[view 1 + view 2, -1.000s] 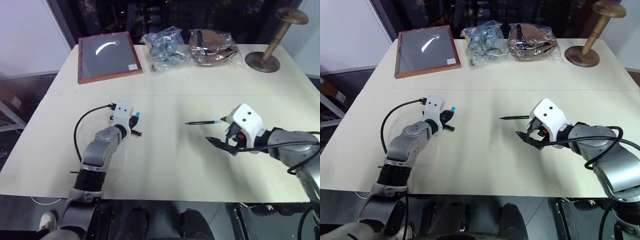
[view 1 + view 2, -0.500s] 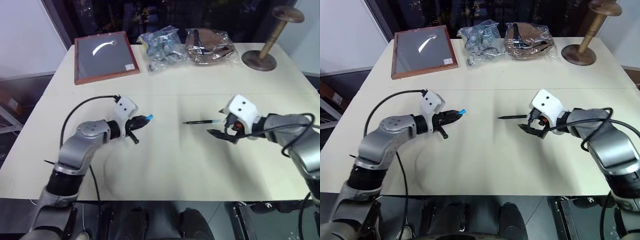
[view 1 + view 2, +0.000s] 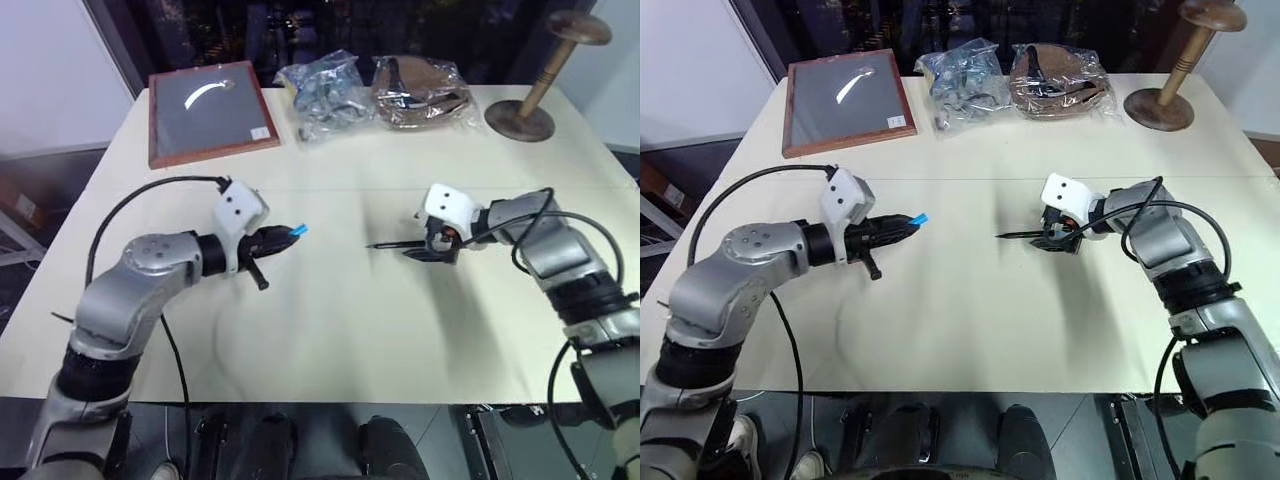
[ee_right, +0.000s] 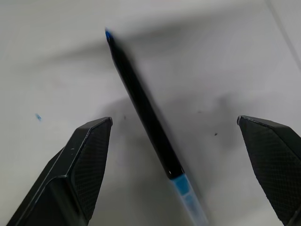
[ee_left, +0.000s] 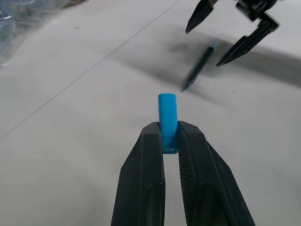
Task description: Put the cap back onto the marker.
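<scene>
We hold the cap (image 5: 167, 111) in our left gripper (image 5: 169, 141) with most of its bright-blue tube sticking out past the tips. We judge that this leaves its free end clear to slide over the marker's tip later. The left jaws are clamped together on the cap's near end, one finger on each side of it, and they carry it off the bench (image 3: 330, 330), pointing toward the other arm.

The marker (image 4: 143, 110) lies flat on the bench, where our right gripper (image 4: 174, 136) can come down over it. It sits between the right jaws, running lengthwise up the gap: its black barrel crosses the middle, its light-blue section lies nearer the jaw roots, and its blue tip reaches out past the fingertips. The right jaws stand wide apart, one finger well off to each side of the barrel, and neither touches it. They hold nothing.

Seen from the left wrist, the marker lies beyond the cap and well apart from it, with the open right fingers (image 5: 244, 44) straddling its far end.

In our judgement the step in hand is closing on the barrel; the capping itself is not yet begun.
</scene>
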Robot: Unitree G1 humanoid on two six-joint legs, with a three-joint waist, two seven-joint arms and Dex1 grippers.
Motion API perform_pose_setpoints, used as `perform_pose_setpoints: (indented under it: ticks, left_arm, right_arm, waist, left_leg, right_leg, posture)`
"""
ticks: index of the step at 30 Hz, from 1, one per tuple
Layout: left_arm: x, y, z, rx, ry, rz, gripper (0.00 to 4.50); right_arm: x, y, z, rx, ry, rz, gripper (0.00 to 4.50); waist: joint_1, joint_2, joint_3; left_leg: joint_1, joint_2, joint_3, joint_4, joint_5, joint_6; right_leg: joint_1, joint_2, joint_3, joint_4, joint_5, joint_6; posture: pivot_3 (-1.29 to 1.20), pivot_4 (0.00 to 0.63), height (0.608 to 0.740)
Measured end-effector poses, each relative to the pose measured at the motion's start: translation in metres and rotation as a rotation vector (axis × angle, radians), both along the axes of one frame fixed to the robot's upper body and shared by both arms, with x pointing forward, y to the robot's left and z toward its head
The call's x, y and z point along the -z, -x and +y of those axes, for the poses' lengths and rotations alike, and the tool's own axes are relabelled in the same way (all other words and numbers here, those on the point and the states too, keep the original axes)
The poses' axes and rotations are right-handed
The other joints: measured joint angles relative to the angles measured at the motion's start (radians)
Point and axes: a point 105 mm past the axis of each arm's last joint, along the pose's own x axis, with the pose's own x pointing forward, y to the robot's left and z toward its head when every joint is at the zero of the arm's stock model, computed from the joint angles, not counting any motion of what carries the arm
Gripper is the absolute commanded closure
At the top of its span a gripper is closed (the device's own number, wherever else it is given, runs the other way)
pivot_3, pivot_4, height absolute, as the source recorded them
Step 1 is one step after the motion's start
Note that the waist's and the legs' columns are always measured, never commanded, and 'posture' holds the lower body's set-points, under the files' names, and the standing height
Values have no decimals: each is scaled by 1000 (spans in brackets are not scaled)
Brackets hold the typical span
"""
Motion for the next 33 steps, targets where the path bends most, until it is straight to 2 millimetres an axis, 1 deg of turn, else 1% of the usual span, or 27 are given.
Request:
perform_pose_setpoints:
  ticks: [2,5,12,18,20,21,25,28,29,33]
  left_arm:
    - [0,2,5,-18,-3,4,4446]
    - [-4,3,9,-40,-3,-9,4446]
    - [-8,2,10,-60,2,-28,4446]
    - [-9,1,11,-73,-1,-38,4446]
    - [-10,0,12,-75,-2,-40,4500]
    - [-10,0,12,-76,-2,-40,4500]
    - [-10,0,12,-81,-1,-44,4500]
    - [-12,-1,12,-88,-1,-51,4500]
    - [-12,-1,12,-89,-1,-54,4500]
    - [-16,-2,11,-86,1,-67,4500]
  right_arm:
    - [5,-2,-6,4,15,13,50]
    - [5,-9,-5,-10,16,14,50]
    - [7,-21,-1,-6,-42,63,50]
    - [9,-23,-3,-3,-65,105,50]
    - [11,-23,-3,-6,-66,111,592]
    - [11,-22,-3,-13,-69,116,775]
    - [14,-20,0,-30,-82,143,2695]
    - [15,-19,1,-33,-85,152,4373]
    - [15,-19,1,-32,-81,149,4446]
    - [15,-18,0,-21,-86,154,4446]
  waist:
    - [2,0,0]
    - [-1,0,0]
    - [-19,0,0]
    - [-21,0,0]
    - [-20,0,0]
    - [-21,0,0]
    - [-21,0,0]
    - [-20,0,0]
    - [-20,0,0]
    - [-19,0,0]
  left_leg:
    - [0,0,0,0,0,0]
    - [0,0,0,1,0,0]
    - [1,0,-1,1,0,0]
    - [1,0,-1,1,0,0]
    - [1,0,-1,1,0,0]
    - [1,0,-1,1,0,0]
    - [2,0,-1,1,0,0]
    - [2,0,-1,2,0,0]
    - [2,0,-1,2,0,0]
    - [2,0,-2,2,0,0]
  right_leg:
    - [0,0,0,0,0,0]
    - [0,0,0,0,0,0]
    - [1,0,-1,0,0,0]
    - [1,0,-1,0,0,0]
    - [2,0,-1,0,0,0]
    - [2,0,-1,0,0,0]
    - [2,0,-1,0,0,0]
    - [2,0,-1,0,0,0]
    - [2,0,-1,0,0,0]
    - [2,0,-1,0,0,0]
  posture:
    - [0,150,740]
    - [0,150,740]
    - [0,150,740]
    - [0,150,740]
    - [0,150,740]
    - [0,150,740]
    - [0,150,740]
    - [0,150,740]
    - [0,150,740]
    - [0,150,740]
